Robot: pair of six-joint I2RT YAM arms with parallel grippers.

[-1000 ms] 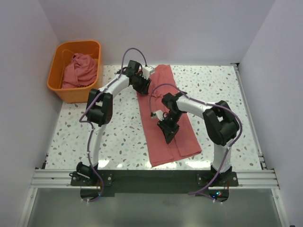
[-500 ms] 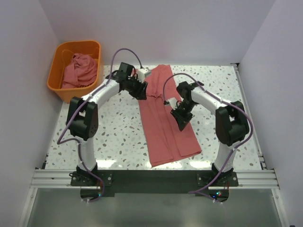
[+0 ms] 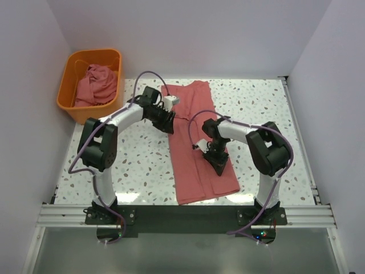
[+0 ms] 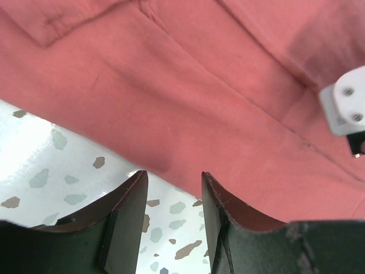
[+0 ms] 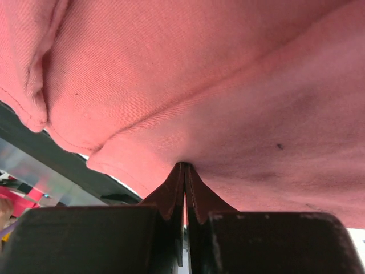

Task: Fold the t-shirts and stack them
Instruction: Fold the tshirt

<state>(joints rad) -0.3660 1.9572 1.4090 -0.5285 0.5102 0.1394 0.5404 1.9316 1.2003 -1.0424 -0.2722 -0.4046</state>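
One dusty red-pink t-shirt [image 3: 191,165] lies on the table as a long strip folded lengthwise, running from the back towards the front edge. My left gripper [image 3: 170,124] is low at the strip's left edge near its far end. In the left wrist view it [image 4: 174,180] stands open over speckled table, with the cloth [image 4: 199,85] just beyond the tips. My right gripper [image 3: 219,164] sits on the strip's right half towards the near end. Its jaws [image 5: 185,165] are shut and the cloth [image 5: 199,74] puckers at their tips. Another t-shirt [image 3: 94,83] lies crumpled in the basket.
The orange plastic basket [image 3: 67,104] stands at the table's back left corner. White walls close in the left, back and right sides. A dark metal rail [image 3: 182,216] runs along the near edge, where both arm bases are bolted.
The right gripper came down onto the strip and shut. The left gripper slid to the strip's left edge. The shirt's far end has spread out to the left.
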